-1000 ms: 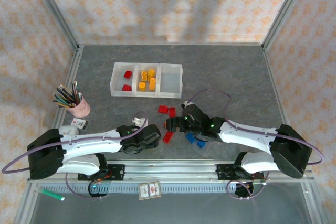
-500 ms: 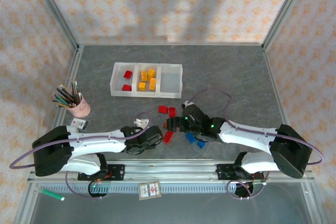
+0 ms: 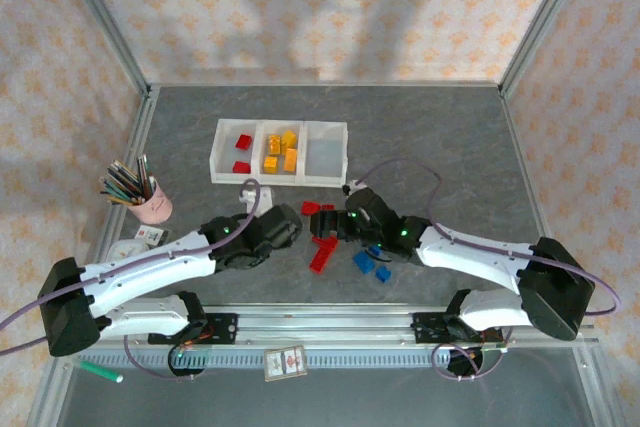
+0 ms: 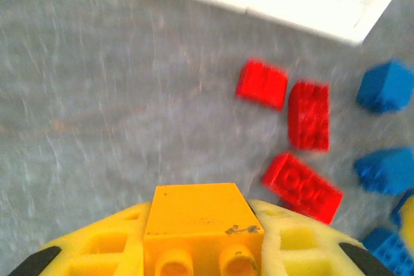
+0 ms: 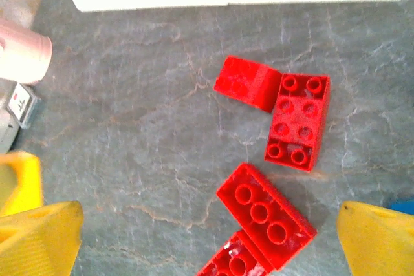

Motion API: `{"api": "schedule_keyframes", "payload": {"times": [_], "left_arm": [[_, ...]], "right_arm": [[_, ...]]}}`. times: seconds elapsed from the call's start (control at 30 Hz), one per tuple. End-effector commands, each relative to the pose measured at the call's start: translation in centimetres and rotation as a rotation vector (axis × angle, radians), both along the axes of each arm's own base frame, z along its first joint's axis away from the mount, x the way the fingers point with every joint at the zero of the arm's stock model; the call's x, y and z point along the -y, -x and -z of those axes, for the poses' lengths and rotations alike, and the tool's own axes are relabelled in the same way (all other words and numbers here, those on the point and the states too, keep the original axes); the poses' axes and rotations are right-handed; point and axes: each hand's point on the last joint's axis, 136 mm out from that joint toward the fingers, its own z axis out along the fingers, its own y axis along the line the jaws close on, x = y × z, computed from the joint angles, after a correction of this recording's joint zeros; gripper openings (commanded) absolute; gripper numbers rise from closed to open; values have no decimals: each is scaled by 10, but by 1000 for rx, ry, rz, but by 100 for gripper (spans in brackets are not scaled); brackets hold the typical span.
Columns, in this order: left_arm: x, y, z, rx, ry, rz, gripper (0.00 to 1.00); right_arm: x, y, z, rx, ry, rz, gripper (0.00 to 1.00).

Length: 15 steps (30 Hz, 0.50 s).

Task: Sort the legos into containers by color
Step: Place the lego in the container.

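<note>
Left jaws: gripping square yellow-orange plastic brick (image 4: pixel 202 214); white three-bin plastic tray (image 4: pixel 291 14) lies ahead. Right jaws: wide, empty.

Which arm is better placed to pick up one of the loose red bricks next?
Right. The right gripper hangs open directly above the red bricks, while the left gripper is shut on a yellow brick that it has not yet dropped off.
</note>
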Motion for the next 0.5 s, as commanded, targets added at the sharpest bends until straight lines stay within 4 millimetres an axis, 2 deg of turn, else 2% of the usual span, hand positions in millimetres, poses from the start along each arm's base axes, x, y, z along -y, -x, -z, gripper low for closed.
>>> {"api": "schedule_keyframes", "payload": {"times": [0.0, 0.2, 0.27, 0.4, 0.47], "left_arm": [[-24, -32, -36, 111, -133, -24, 24], [-25, -113, -78, 219, -162, -77, 24], [-28, -139, -77, 233, -200, -105, 24], [-27, -188, -59, 190, -201, -99, 24], [-36, -207, -51, 187, -264, -129, 24]], "right_arm": [[4, -19, -27, 48, -65, 67, 100], [24, -47, -37, 64, -92, 152, 100], [28, -55, -39, 72, -95, 170, 100], [34, -68, -44, 82, -99, 201, 100], [34, -74, -46, 85, -101, 208, 100]]}}
